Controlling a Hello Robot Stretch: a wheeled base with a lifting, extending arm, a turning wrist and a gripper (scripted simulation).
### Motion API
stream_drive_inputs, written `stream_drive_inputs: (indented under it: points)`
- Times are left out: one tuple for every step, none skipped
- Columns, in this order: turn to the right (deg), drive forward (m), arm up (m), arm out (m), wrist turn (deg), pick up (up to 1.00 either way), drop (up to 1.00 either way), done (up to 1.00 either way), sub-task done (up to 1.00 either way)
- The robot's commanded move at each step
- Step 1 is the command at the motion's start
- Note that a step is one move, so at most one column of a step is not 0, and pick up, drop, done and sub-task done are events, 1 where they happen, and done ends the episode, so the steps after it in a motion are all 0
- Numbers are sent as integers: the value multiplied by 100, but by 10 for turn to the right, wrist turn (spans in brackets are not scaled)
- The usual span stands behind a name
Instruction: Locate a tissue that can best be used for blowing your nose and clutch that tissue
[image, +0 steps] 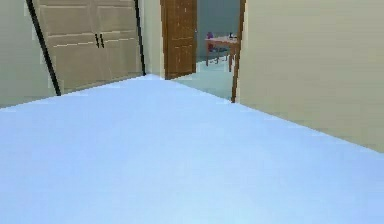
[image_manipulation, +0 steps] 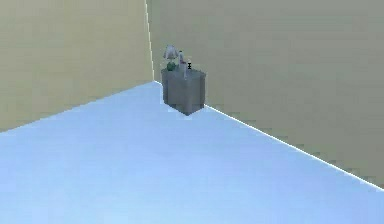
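**Robot searches a near-bare room for a tissue**

In the arm side view's upper centre, a small grey box-shaped cabinet (image_manipulation: 186, 90) is tucked into the wall corner, probably to keep the pale blue floor (image_manipulation: 150, 160) free. Small pale objects (image_manipulation: 174, 54) rest on top. I cannot tell whether one is the tissue, nor the gripper's state.

A cabinet (image_manipulation: 186, 92) stands in the wall corner (small things (image_manipulation: 175, 55) on top); closet doors (image: 95, 40) lie left of a door (image: 180, 38).
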Motion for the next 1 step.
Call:
stream_drive_inputs:
  points:
    - [0,100,0,0,0,0,0,0,0]
